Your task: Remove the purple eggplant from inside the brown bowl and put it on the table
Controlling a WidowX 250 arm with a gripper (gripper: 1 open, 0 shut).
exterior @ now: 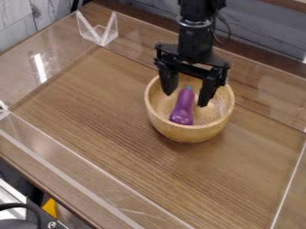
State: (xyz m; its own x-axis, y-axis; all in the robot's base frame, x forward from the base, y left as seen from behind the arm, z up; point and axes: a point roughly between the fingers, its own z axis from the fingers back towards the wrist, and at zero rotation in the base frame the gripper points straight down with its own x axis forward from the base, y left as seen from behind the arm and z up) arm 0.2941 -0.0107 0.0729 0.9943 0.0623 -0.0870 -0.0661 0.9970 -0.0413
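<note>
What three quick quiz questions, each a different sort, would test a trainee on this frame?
1. True or false: the purple eggplant lies inside the brown bowl.
2. The gripper is: A) open, fingers straddling the eggplant's upper end; B) shut on the eggplant; C) resting on the table beside the bowl.
3. Fill in: the clear acrylic stand sits at the table's far ____ corner in the picture.

Key: 1 true; 2 A; 3 left.
</note>
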